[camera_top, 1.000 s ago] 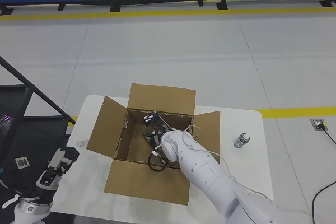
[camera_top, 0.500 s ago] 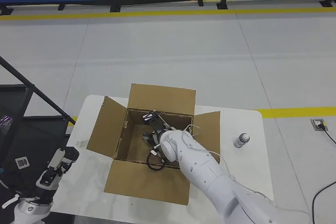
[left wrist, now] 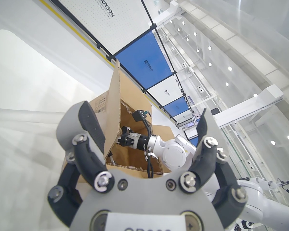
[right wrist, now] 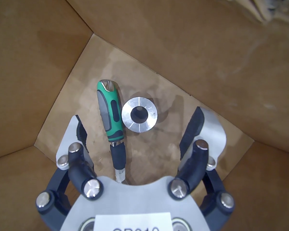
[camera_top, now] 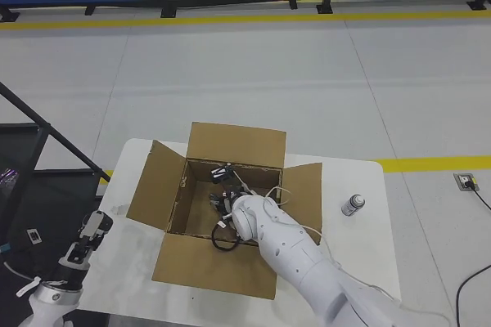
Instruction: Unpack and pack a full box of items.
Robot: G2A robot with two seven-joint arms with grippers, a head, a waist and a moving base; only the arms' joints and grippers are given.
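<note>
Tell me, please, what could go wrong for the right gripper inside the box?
The open right gripper spans both the screwdriver and the metal ring, which lie close together, so closing may catch both or push one away. The arm's cable loop hangs at the front wall of the box and might snag.

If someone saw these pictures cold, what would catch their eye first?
The open cardboard box in the middle of the table, with the right arm down inside it. There, the open right gripper hangs over a green-handled screwdriver and a metal ring lying side by side on its floor. A small can stands on the table beside the box.
</note>
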